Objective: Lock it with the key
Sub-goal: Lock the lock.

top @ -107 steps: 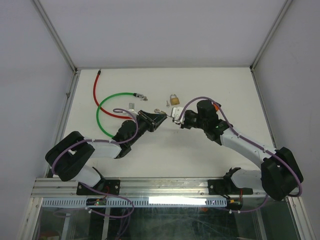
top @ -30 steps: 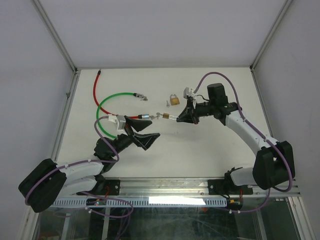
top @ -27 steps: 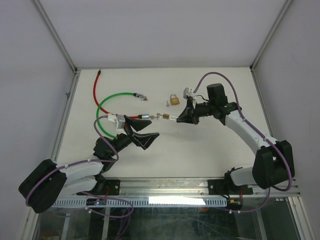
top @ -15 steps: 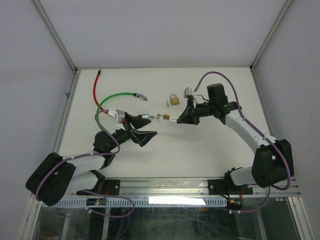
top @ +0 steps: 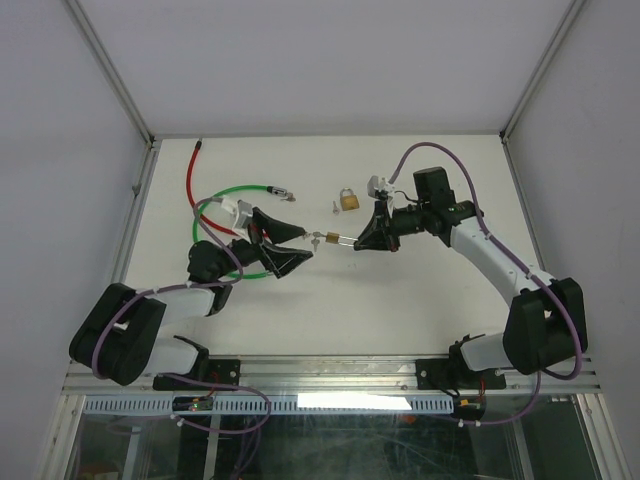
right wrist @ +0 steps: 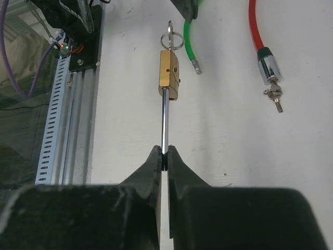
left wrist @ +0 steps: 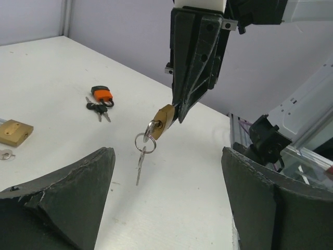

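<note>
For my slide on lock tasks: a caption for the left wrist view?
Right pincer holds a brass padlock aloft, key ring dangling, before the open left pincer.

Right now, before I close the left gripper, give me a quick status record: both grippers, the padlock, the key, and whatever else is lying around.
Right gripper: shut on the shackle, lock held off the table
Padlock: brass, body pointing toward the left arm
Key: seated in the lock, ring and a second key hanging from it
Left gripper: open, facing the key, touching nothing
Lying around: second brass padlock, orange padlock, green cable, red cable
</note>
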Action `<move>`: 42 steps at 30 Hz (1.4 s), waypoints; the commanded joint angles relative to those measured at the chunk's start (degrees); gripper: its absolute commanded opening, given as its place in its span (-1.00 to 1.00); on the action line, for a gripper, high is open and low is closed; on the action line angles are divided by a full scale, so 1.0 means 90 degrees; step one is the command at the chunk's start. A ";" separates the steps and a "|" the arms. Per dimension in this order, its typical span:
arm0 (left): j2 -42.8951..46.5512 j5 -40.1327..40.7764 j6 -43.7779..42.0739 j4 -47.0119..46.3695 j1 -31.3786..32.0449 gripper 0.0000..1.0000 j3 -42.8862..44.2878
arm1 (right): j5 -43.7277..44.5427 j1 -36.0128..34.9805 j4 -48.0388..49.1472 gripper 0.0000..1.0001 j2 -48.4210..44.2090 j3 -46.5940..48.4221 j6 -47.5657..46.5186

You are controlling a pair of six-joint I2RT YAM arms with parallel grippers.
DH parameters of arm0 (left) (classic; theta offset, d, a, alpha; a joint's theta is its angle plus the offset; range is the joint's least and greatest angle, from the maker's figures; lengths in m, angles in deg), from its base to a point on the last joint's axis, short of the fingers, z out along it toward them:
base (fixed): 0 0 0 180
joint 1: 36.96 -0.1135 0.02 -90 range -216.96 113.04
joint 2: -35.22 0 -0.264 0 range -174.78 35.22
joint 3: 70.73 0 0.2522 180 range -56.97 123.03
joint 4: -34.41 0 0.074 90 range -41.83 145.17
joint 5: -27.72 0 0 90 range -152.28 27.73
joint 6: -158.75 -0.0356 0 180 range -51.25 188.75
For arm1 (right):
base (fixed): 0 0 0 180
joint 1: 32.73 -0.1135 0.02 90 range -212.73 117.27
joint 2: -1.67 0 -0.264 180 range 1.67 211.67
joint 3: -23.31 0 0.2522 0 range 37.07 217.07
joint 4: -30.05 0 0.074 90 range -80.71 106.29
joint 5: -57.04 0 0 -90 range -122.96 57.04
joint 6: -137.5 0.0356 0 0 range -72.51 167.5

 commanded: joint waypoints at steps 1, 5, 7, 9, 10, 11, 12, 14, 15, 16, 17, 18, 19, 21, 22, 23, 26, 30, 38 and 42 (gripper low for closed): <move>-0.0266 -0.0680 -0.0144 -0.0322 -0.0068 0.69 0.0476 | -0.0436 0.0038 -0.0081 -1.00 -0.0011 0.0405 -0.0257; -0.0639 -0.0951 -0.0012 -0.0352 -0.0106 0.68 0.0794 | -0.0516 0.0038 -0.0187 -1.00 -0.0004 0.0436 -0.0360; -0.0950 -0.1131 0.0230 -0.0563 -0.0121 0.66 0.0941 | -0.0542 0.0038 -0.0266 -1.00 0.0019 0.0460 -0.0414; -0.1182 -0.1258 0.0526 -0.0827 -0.0128 0.62 0.1065 | -0.0563 0.0029 -0.0365 -1.00 0.0046 0.0491 -0.0473; -0.1279 -0.1307 0.0649 -0.0956 -0.0126 0.60 0.1106 | -0.0569 0.0027 -0.0379 -1.00 0.0058 0.0495 -0.0486; -0.1373 -0.1348 0.0748 -0.1064 -0.0121 0.59 0.1132 | -0.0569 0.0020 -0.0404 -1.00 0.0080 0.0517 -0.0501; -0.1449 -0.1375 0.0820 -0.1149 -0.0124 0.56 0.1158 | -0.0561 0.0009 -0.0421 -1.00 0.0091 0.0523 -0.0510; -0.1565 -0.1391 0.0927 -0.1271 -0.0128 0.51 0.1194 | -0.0550 -0.0010 -0.0426 -1.00 0.0106 0.0525 -0.0516; -0.1620 -0.1412 0.0977 -0.1333 -0.0129 0.48 0.1204 | -0.0543 -0.0010 -0.0434 -1.00 0.0126 0.0531 -0.0514; -0.1668 -0.1428 0.1019 -0.1399 -0.0129 0.44 0.1215 | -0.0533 -0.0024 -0.0440 -1.00 0.0140 0.0538 -0.0520; -0.1707 -0.1437 0.1053 -0.1464 -0.0129 0.42 0.1218 | -0.0523 -0.0034 -0.0450 -1.00 0.0155 0.0543 -0.0516; -0.1744 -0.1438 0.1081 -0.1543 -0.0124 0.39 0.1204 | -0.0507 -0.0053 -0.0463 -1.00 0.0166 0.0551 -0.0525; -0.1774 -0.1441 0.1083 -0.1621 -0.0128 0.37 0.1192 | -0.0497 -0.0068 -0.0481 -1.00 0.0186 0.0558 -0.0534; -0.1800 -0.1404 0.1011 -0.1637 -0.0126 0.32 0.1193 | -0.0483 -0.0110 -0.0496 -1.00 0.0226 0.0575 -0.0544; -0.1803 -0.1356 0.0940 -0.1605 -0.0114 0.29 0.1192 | -0.0473 -0.0122 -0.0518 -1.00 0.0241 0.0584 -0.0549; -0.1791 -0.1323 0.0849 -0.1560 -0.0112 0.26 0.1197 | -0.0465 -0.0127 -0.0531 -1.00 0.0264 0.0590 -0.0559; -0.1763 -0.1229 0.0500 -0.1129 -0.0084 0.17 0.1257 | -0.0445 -0.0173 -0.0570 -1.00 0.0313 0.0615 -0.0578; -0.1624 -0.1081 -0.0077 -0.0452 0.0035 0.14 0.1343 | -0.0406 -0.0237 -0.0634 -1.00 0.0380 0.0642 -0.0621; -0.1461 -0.1039 -0.0621 0.0215 0.0225 0.08 0.1452 | -0.0344 -0.0323 -0.0754 -1.00 0.0484 0.0708 -0.0712; -0.1473 -0.1101 -0.0632 0.0217 0.0269 0.06 0.1473 | -0.0321 -0.0339 -0.0765 -1.00 0.0483 0.0704 -0.0723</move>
